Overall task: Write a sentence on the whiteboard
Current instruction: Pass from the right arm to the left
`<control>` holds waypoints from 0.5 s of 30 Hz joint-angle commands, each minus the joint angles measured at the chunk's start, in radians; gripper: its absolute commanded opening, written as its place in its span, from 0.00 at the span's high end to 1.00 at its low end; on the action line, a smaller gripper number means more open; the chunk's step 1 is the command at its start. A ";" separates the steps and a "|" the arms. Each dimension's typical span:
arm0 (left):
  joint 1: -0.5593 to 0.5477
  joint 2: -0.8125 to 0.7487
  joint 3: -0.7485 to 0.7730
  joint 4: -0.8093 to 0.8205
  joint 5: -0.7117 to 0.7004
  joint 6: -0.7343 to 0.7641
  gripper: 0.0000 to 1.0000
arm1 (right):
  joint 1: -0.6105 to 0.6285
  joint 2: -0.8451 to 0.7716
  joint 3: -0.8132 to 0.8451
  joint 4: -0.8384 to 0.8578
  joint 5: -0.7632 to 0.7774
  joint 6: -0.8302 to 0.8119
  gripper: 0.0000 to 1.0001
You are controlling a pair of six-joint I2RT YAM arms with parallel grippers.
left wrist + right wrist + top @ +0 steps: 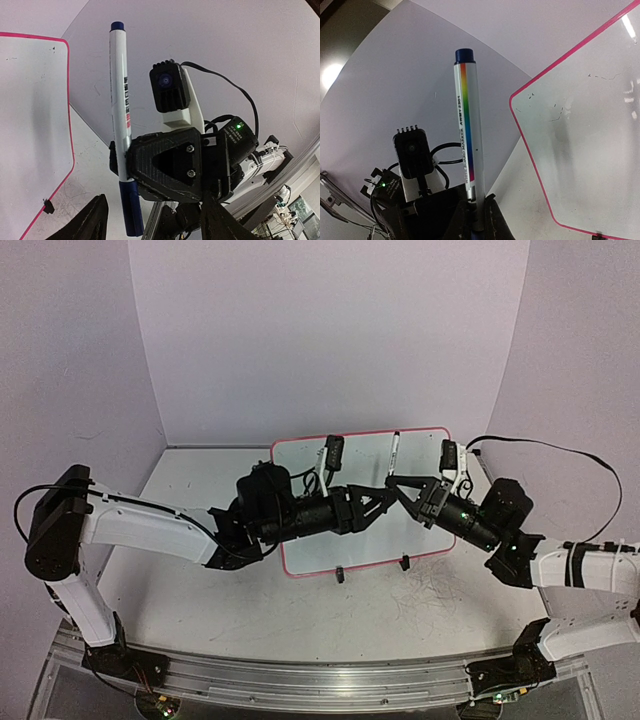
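The whiteboard (310,552), white with a pink rim, stands at a slant mid-table, also seen in the left wrist view (30,125) and the right wrist view (590,150). The sentence is not in view; the board's face shows only faint grey marks. My right gripper (402,486) (481,216) is shut on a white marker (395,452) (469,125) with a rainbow stripe, held upright above the board. Its blue cap (132,210) points down. My left gripper (384,498) (155,225) faces it, open, with the cap between its fingers (96,220) and not touching them.
Two black clip feet (340,574) (404,563) sit on the board's near rim. The tabletop in front carries grey scribbles (440,590). Lilac walls close in the back and sides. A metal rail (300,680) runs along the near edge.
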 commanded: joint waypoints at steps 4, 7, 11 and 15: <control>0.001 0.023 0.060 -0.017 0.024 -0.005 0.44 | 0.018 0.001 0.047 0.048 0.004 0.004 1.00; 0.002 0.029 0.068 -0.020 0.027 -0.004 0.54 | 0.022 0.004 0.050 0.048 0.002 0.004 1.00; 0.004 0.029 0.070 -0.025 0.027 -0.004 0.66 | 0.029 0.006 0.051 0.048 -0.002 0.003 1.00; 0.009 0.018 0.060 -0.030 0.022 0.001 0.74 | 0.036 0.008 0.054 0.046 -0.010 -0.002 1.00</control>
